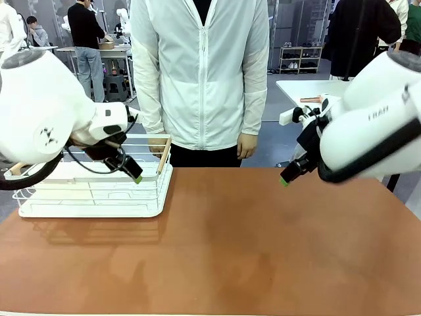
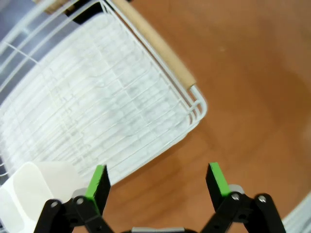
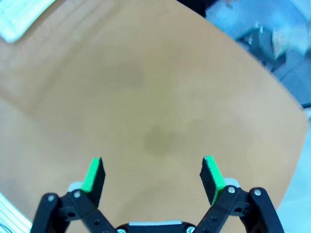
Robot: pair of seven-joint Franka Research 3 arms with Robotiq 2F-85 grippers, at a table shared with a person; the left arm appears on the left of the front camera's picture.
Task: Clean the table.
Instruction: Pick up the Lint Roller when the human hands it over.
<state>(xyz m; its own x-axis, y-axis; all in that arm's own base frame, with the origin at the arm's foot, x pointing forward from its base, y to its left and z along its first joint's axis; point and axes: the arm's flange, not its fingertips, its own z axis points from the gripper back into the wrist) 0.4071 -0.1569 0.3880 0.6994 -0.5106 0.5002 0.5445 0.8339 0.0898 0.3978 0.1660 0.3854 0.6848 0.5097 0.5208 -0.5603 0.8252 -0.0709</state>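
Well, the table (image 1: 263,250) takes up most of what I see: its reddish-brown top runs across the whole near field, and I find nothing loose lying on it. The person (image 1: 197,72) stands at the far edge with hands hanging down, holding nothing. The white wire basket (image 1: 92,212) sits on the table's left end, with a white cup-like piece (image 2: 29,187) inside it. My left gripper (image 2: 158,182) hovers over the basket's near corner, jaws wide apart and empty. My right gripper (image 3: 153,174) hangs over bare wood at the right, likewise spread and empty. I judge the clearing essentially finished. What may remain is a faint darker patch (image 3: 158,141), and I cannot tell whether it is stain or shadow.
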